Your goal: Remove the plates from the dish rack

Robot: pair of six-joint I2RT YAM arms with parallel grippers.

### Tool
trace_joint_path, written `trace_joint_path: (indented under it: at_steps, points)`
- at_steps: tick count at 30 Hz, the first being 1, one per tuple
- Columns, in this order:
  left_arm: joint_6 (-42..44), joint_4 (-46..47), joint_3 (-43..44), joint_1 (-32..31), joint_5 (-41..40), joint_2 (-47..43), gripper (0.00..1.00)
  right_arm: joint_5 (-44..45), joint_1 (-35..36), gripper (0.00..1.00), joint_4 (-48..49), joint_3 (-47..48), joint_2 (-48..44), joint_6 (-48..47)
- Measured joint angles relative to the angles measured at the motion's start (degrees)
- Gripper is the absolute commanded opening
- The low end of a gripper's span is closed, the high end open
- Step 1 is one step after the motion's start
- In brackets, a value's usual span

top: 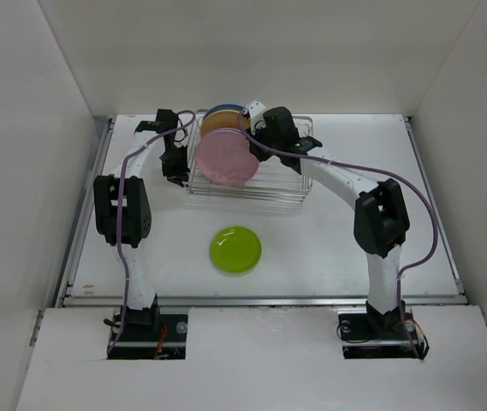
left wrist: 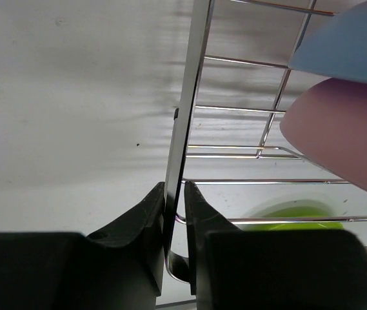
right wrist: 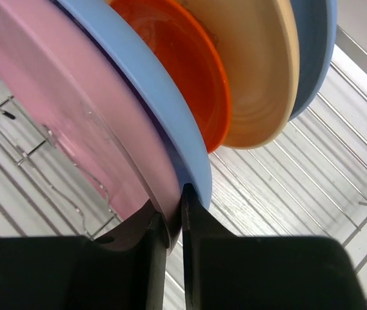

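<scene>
Upper centre: a rectangular silver wire dish rack [top: 290, 184] with upright plates. The left tool [left wrist: 173, 201] is clamped on its rim wire (steadying it); the right tool [right wrist: 169, 226] is clamped on the round pink plastic plate [right wrist: 54, 110]. A straight lift, clear of the dividers, is advised.

Dish rack [top: 288, 185] at the far middle of the table [top: 329, 257]. Holds plates [top: 223, 121] on edge, one behind another, with the front plate [top: 226, 157] nearest. Before the rack, flat on the table, a lone plate [top: 236, 249]. At the rack's left rim, the left gripper [left wrist: 174, 190], pinched on the wire. At the front plate's right edge, the right gripper [right wrist: 173, 210], clamped onto it.
</scene>
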Motion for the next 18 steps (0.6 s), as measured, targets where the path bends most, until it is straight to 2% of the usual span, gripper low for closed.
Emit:
trace_joint_path:
  at_steps: [13, 18]
  points:
    - [0.2, -0.5, -2.1, -0.9, 2.6, -2.3, 0.09, 5.6, 1.0, 0.00, -6.2, -2.9, -11.3, 1.4]
    - [1.0, 0.3, -3.8, -1.0, 2.7, -2.3, 0.00, 6.9, 0.6, 0.00, -4.3, -2.8, -20.2, 5.5]
